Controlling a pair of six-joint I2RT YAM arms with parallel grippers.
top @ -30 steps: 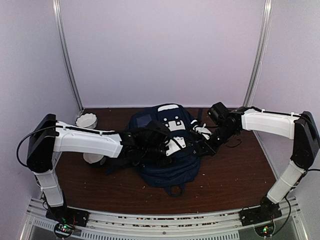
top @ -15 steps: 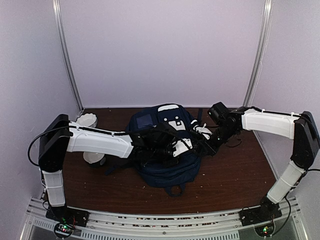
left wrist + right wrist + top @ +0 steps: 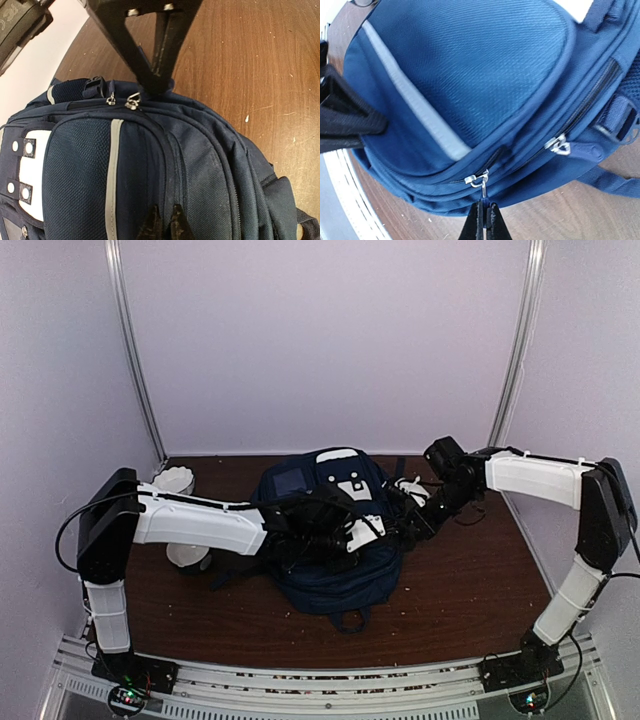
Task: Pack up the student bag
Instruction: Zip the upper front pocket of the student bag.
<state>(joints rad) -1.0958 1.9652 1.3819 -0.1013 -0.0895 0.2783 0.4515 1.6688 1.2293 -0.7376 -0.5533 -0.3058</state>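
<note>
Right gripper (image 3: 482, 222) clamped on zip pull (image 3: 478, 180) of student bag (image 3: 335, 580), lying mid-bench (image 3: 450, 590); left gripper (image 3: 163, 225) pinched shut on its fabric. Risk: thin pull slips out, or fabric bunches & zip jams if left hold gives.

– How's the light?
– Soft, even, from above; the dark brown wooden table (image 3: 460, 590) reads dim.
– Sharpness?
– Overhead grainy; my wrist views crisp on the navy-blue fabric backpack (image 3: 470, 65), pale wall (image 3: 30, 65) blown white.
</note>
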